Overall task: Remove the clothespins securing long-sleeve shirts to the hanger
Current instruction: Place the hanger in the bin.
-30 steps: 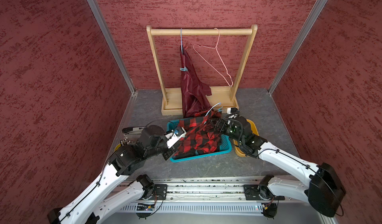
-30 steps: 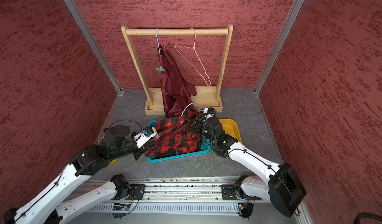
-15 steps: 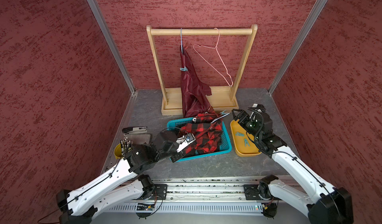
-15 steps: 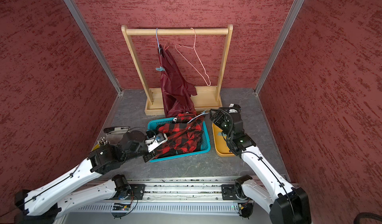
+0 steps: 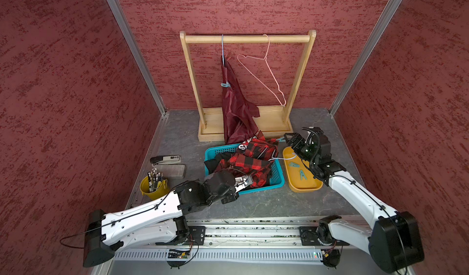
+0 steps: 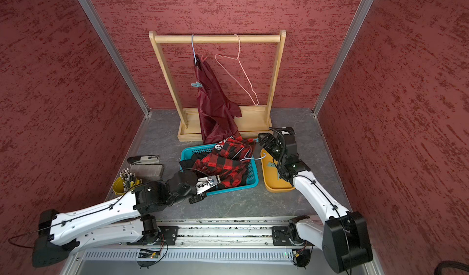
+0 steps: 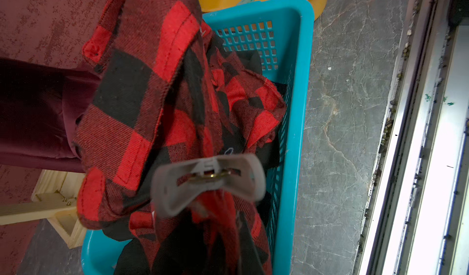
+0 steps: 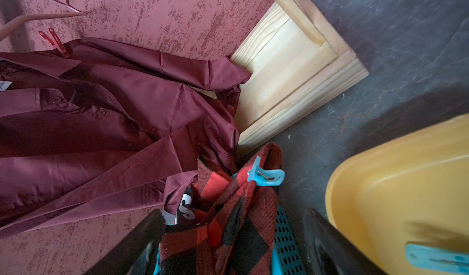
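The red-and-black plaid shirt (image 5: 250, 159) lies heaped in a teal basket (image 5: 278, 182) over a black shirt (image 5: 214, 160), with a pale hanger (image 5: 285, 157) poking out. My left gripper (image 5: 243, 181) is at the basket's near edge, shut on a pale grey clothespin (image 7: 208, 182) against the plaid cloth. My right gripper (image 8: 233, 248) stands open beside the basket's far corner, where a teal clothespin (image 8: 266, 177) grips the plaid hem. The maroon satin shirt (image 5: 236, 108) hangs from the rack by a blue hanger, with a teal clothespin (image 5: 225, 84) and a red one (image 8: 54, 41) on it.
A yellow tray (image 5: 304, 187) right of the basket holds two teal clothespins (image 5: 294, 164). An empty pink hanger (image 5: 264, 75) hangs on the wooden rack (image 5: 248, 39). At the left stand a yellow cup of pens (image 5: 153, 185), a stapler (image 5: 166, 158) and a grey block (image 5: 172, 171).
My right gripper has drawn back from the plaid shirt to the basket's far right corner. My left arm has moved down and to the right. The plaid shirt has bunched up toward the basket's right side.
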`<act>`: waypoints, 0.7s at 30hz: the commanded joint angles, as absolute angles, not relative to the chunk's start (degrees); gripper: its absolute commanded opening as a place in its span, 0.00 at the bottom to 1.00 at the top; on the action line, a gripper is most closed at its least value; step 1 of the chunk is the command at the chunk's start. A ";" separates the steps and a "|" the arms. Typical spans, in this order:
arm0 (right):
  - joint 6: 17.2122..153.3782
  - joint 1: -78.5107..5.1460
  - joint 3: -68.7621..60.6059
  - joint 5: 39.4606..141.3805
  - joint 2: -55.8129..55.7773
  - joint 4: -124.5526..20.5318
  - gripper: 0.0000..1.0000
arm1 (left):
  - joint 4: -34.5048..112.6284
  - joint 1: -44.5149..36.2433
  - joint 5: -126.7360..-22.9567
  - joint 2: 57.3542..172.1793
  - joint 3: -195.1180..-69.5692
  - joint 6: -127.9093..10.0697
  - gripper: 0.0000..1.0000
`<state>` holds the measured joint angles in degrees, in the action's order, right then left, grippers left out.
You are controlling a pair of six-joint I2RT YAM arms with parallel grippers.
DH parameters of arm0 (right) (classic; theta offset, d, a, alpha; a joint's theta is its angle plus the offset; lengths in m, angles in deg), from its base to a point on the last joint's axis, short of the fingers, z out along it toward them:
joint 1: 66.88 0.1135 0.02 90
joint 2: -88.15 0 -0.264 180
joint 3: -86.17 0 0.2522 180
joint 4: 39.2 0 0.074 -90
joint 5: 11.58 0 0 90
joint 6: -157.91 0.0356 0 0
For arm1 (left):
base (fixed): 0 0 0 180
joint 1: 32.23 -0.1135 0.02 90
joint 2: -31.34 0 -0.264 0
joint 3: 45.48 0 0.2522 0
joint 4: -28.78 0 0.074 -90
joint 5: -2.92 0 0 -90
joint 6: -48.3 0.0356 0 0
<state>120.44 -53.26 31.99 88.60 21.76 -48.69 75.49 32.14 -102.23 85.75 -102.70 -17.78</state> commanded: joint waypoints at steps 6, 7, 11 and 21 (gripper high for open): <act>120.88 -56.57 32.01 91.67 20.60 -45.49 0.91 | 66.64 35.03 -107.39 88.71 -97.48 -14.71 0.07; 120.85 -56.71 32.19 91.83 20.49 -45.19 0.91 | 65.94 35.00 -107.95 88.88 -96.93 -14.46 0.09; 121.41 -57.04 32.68 92.81 19.39 -43.36 0.91 | 64.02 35.03 -109.27 90.84 -96.49 -14.68 0.19; 120.98 -57.39 33.03 94.46 17.75 -42.49 0.93 | 65.27 35.00 -110.52 91.82 -96.85 -16.96 0.52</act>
<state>120.62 -56.78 32.47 93.49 17.63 -44.21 65.77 34.96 -109.27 92.20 -96.32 -15.85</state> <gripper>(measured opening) 0.925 0.484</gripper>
